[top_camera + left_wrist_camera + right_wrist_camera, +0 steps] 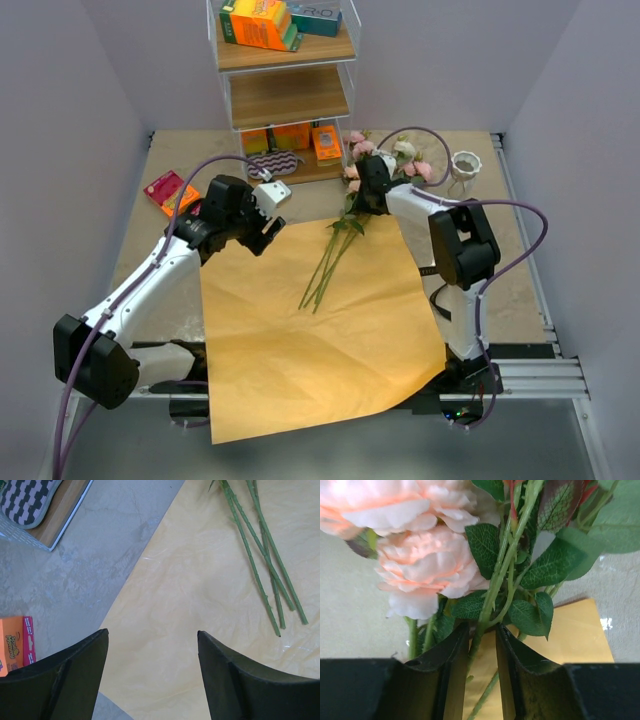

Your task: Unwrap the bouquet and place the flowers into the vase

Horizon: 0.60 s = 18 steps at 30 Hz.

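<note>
The bouquet lies unwrapped. Its orange paper sheet [310, 340] is spread flat and hangs over the table's near edge. The flowers [385, 160] rest at the sheet's far edge, pink and cream heads off the paper and green stems [330, 265] across it. My right gripper [366, 195] is just below the heads. In the right wrist view its jaws [482, 626] stand slightly apart around a stem [492, 592] that leans on the left finger. My left gripper [262, 232] hovers open over the sheet's left corner [190, 580], nothing between its fingers [152, 631]. The vase [464, 166] stands at the far right.
A clear shelf unit [290, 95] with orange boxes stands at the back centre, with a striped pouch [272, 165] at its foot. A pink and orange packet [170, 192] lies at the far left. A small white bracket is part of the left gripper.
</note>
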Motion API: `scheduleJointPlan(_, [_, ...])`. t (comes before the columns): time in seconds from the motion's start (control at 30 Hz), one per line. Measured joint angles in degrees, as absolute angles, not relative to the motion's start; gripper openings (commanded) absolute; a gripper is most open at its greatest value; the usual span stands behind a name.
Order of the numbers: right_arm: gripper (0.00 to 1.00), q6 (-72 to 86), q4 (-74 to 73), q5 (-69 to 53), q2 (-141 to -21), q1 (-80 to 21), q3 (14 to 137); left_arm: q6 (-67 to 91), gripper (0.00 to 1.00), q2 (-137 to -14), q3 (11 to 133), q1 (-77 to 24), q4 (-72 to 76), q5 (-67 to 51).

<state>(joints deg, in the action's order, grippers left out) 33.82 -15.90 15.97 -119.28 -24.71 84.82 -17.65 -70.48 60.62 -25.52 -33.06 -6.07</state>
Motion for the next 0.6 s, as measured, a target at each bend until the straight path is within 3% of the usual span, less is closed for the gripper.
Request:
scheduleJointPlan(0.17, [0.4, 34.2, -13.4, 15.8, -117.8, -24.9, 80.5, -17.6, 0.75, -70.5, 60.6, -25.5, -33.1, -6.1])
scheduleJointPlan(0.33, [0.39, 34.1, -13.2, 15.7, -115.9, -25.5, 78.5, -17.6, 0.75, -70.5, 60.6, -25.5, -33.1, -6.1])
scheduleJointPlan(0.47, [0.31, 34.1, -13.2, 15.7, -115.9, -25.9, 78.5, -17.6, 0.75, -70.5, 60.6, -25.5, -33.1, -6.1])
scheduleJointPlan(0.6, [0.1, 34.2, -13.2, 15.7, -116.1, -25.9, 78.6, -17.6, 0.75, -70.1, 60.6, -25.5, -33.6, -6.1])
